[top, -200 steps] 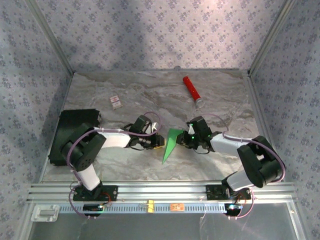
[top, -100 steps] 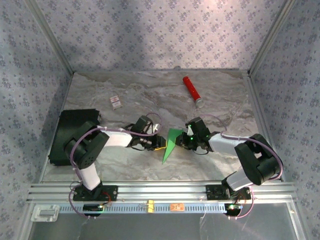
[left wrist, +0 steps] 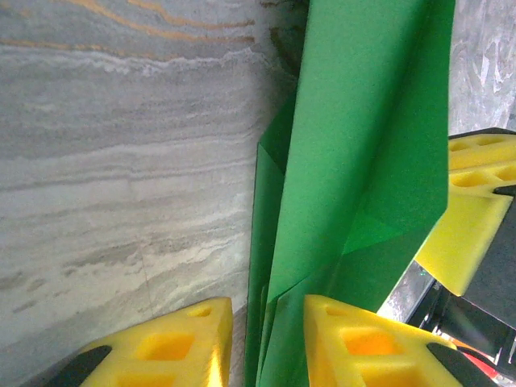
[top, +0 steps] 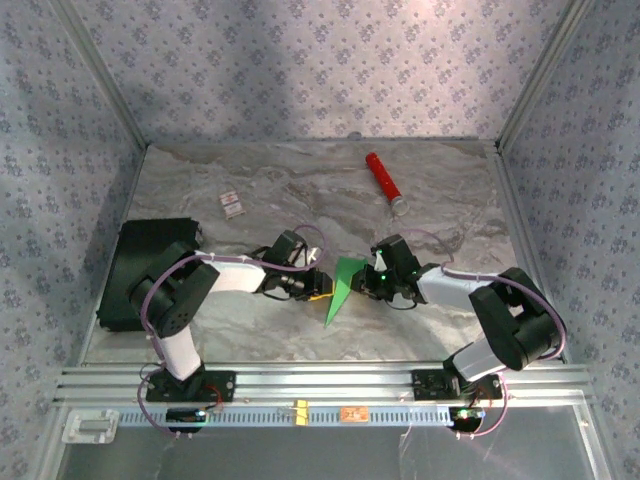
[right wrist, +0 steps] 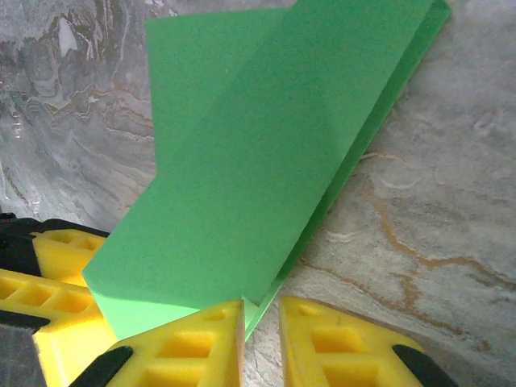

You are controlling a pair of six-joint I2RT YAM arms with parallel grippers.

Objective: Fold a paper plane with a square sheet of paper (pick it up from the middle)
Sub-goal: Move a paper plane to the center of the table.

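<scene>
Green paper plane (top: 341,284) between both grippers, left gripper (left wrist: 268,314) jaws part open, around its folded layers, right gripper (right wrist: 261,313) jaws slightly open, at its lower edge

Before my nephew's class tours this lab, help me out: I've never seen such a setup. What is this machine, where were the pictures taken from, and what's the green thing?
These are two robot arms bolted at a marbled table's near edge. One picture looks down from above; the other two come from wrist cameras. The left hand and right hand meet at a folded green paper, yellow fingers at its edges; whether they pinch it is unclear. A red cylinder, black box and small card lie aside.
</scene>
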